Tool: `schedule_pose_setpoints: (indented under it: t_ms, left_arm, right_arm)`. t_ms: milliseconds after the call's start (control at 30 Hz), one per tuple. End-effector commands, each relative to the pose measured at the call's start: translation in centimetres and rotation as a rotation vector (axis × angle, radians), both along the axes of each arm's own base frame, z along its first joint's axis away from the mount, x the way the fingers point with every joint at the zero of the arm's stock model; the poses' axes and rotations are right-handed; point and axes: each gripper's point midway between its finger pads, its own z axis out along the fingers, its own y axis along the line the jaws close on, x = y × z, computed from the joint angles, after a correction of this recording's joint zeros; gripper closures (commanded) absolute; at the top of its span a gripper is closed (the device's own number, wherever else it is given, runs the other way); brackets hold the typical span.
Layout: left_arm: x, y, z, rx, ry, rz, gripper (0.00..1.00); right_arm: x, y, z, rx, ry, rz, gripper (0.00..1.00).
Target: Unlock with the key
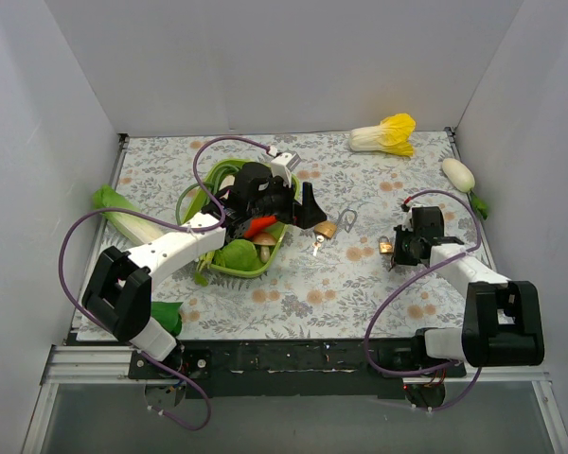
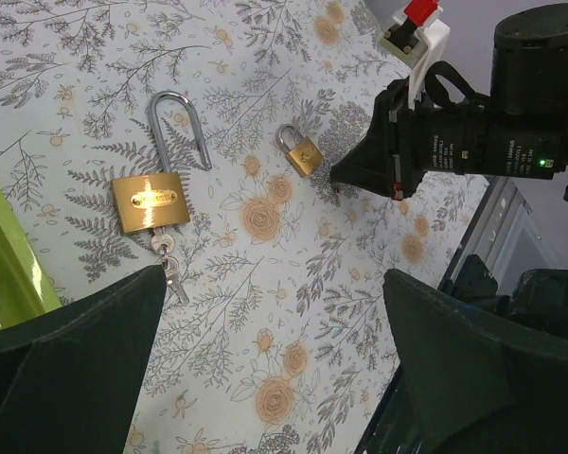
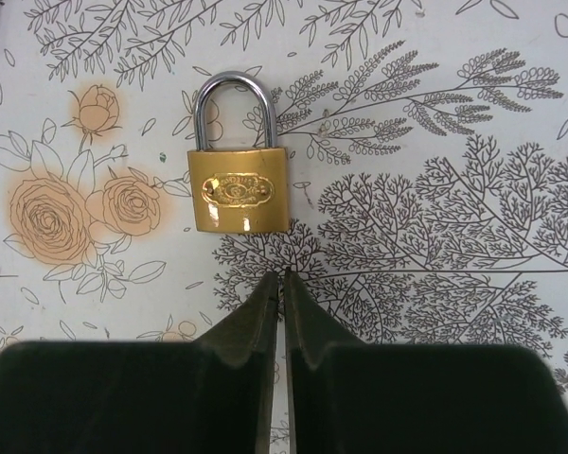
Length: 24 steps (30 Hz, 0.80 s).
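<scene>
Key (image 2: 173, 279) looks like it's already stuck in the bottom of the big brass padlock (image 2: 150, 200). It's hanging out of the keyhole right at the tip of one finger of the left gripper (image 2: 273, 274), and the lock body is just ahead of those jaws. They're spread wide with nothing between them. The shackle's free leg seems to sit outside the body, so my guess is the lock is popped, or only needs a last turn and a tug. I can't say for sure from these angles. Further right, the small brass padlock (image 3: 239, 189) lies flat, shackle away from the jaws and shut, just past the tips of the right gripper (image 3: 284, 276). Its jaws are pressed together, holding nothing and not touching the lock. As for containers, the green basket (image 2: 9, 255) sits behind and beside the left jaws, with a leafy green (image 1: 235, 253), a red piece (image 1: 258, 227) and a mushroom (image 1: 265, 244) inside.
</scene>
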Motion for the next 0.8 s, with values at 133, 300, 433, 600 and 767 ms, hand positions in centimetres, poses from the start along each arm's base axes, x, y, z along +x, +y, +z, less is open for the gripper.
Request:
schedule_pose_setpoints:
  t_ms: [133, 300, 433, 600, 767]
  left_arm:
    - [-0.4, -0.1, 0.8, -0.017, -0.013, -0.021, 0.02]
    - [-0.5, -0.1, 0.9, -0.019, -0.013, -0.022, 0.02]
    - [-0.4, -0.1, 0.9, -0.019, -0.016, -0.019, 0.02]
    - [-0.5, 0.0, 1.1, -0.021, -0.017, -0.019, 0.02]
    - [-0.4, 0.0, 1.2, -0.023, -0.022, -0.015, 0.02]
  right_arm:
    - [0.3, -0.1, 3.4, 0.021, -0.065, -0.058, 0.64]
    - [-0.6, 0.1, 2.6, 0.055, -0.029, -0.113, 0.53]
    - [-0.9, 0.4, 2.0, 0.093, -0.019, -0.164, 0.51]
    - [-0.9, 1.0, 1.5, 0.155, -0.024, -0.23, 0.52]
    - [-0.6, 1.1, 1.4, 0.192, -0.035, -0.296, 0.56]
